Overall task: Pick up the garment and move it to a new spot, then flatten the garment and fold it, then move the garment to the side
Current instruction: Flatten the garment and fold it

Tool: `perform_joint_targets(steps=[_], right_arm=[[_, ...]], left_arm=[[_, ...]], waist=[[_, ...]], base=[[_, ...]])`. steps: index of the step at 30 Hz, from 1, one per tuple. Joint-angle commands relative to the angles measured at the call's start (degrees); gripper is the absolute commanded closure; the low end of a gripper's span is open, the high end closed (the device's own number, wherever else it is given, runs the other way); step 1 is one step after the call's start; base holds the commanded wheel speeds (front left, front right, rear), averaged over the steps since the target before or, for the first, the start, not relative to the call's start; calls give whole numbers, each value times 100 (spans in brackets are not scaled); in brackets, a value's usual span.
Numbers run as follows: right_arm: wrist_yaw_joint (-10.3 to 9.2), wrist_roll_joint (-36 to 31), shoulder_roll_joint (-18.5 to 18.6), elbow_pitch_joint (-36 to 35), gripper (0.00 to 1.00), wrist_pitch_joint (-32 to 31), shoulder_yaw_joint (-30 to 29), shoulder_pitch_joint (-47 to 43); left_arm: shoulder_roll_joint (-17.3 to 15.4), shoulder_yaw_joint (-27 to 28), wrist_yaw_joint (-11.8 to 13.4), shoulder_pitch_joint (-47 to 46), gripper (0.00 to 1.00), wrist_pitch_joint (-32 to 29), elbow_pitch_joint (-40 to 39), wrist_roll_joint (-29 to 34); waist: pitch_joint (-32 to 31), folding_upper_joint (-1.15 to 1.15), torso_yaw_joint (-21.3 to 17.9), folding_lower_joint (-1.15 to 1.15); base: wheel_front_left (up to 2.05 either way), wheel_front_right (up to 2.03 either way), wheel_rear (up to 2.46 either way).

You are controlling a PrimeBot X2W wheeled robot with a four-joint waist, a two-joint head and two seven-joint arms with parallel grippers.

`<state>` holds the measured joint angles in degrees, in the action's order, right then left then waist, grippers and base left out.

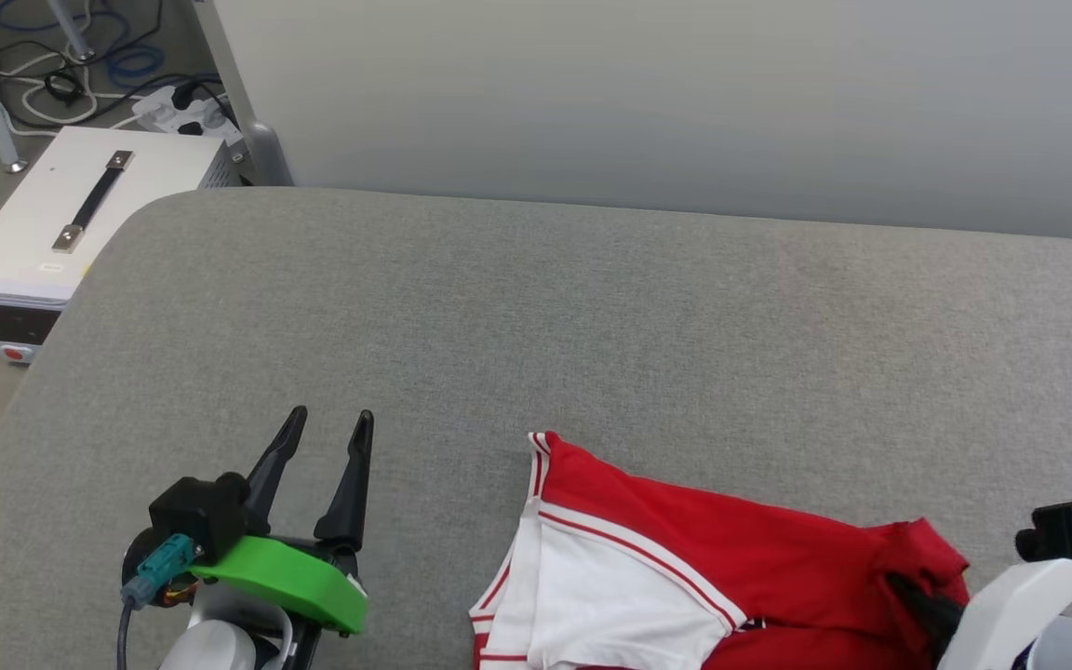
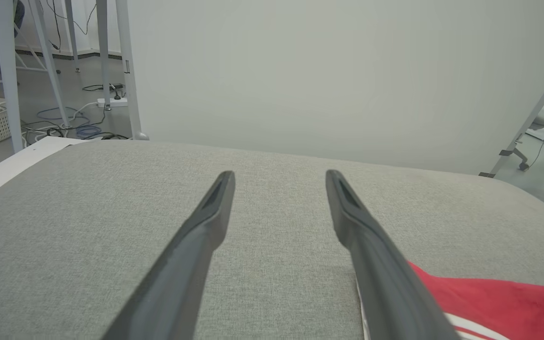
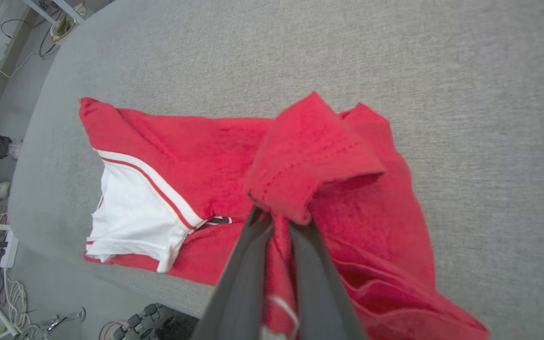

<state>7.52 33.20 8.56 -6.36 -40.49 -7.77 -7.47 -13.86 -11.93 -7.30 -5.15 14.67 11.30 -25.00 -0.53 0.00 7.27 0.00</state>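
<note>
The right gripper (image 3: 276, 219) pinches a thin fold of the garment (image 3: 182, 137), which may slip from between its jaws if dragged.

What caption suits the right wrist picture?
Right gripper shut on a bunched fold of the red-and-white shirt on the grey surface.

Lower left: the left gripper (image 1: 332, 414) has two dark tapered fingers (image 1: 346, 489), a bright green guard (image 1: 285, 579) and a teal plug (image 1: 161, 561). Lower right: a white shell (image 1: 1011, 596), a black block (image 1: 1068, 529).
</note>
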Motion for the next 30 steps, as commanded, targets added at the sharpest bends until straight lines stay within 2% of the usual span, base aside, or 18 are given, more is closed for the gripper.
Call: perform_joint_targets(steps=[1, 5, 10, 15, 22, 30], right_arm=[[-3, -4, -153, -88, 100, -88, 67, -63], [-3, 28, -431, -189, 100, -271, 339, -23], [-3, 281, -560, -120, 100, -185, 722, 102], [-3, 1069, -566, 295, 100, 432, 1255, 336], [-3, 1812, -567, 1206, 100, 1337, 1874, 919], [-3, 2219, -568, 2416, 100, 2161, 2510, 1712]], left_arm=[[39, 23, -18, 77, 0, 33, -18, -59], [50, 24, -18, 106, 0, 33, -38, -71], [60, 52, -18, 105, 0, 33, -44, -94], [56, 68, -18, 85, 0, 33, -45, -101], [49, 33, -18, 47, 0, 33, -28, -113], [33, -54, -18, -43, 0, 33, 4, -134]], waist=[[-62, 0, 129, 0], [-45, 0, 278, 0], [21, 0, 443, 0], [82, 0, 566, 0], [115, 0, 690, 0], [197, 0, 856, 0]], base=[[0, 0, 0], [0, 0, 0], [0, 0, 0], [0, 0, 0], [0, 0, 0], [0, 0, 0]])
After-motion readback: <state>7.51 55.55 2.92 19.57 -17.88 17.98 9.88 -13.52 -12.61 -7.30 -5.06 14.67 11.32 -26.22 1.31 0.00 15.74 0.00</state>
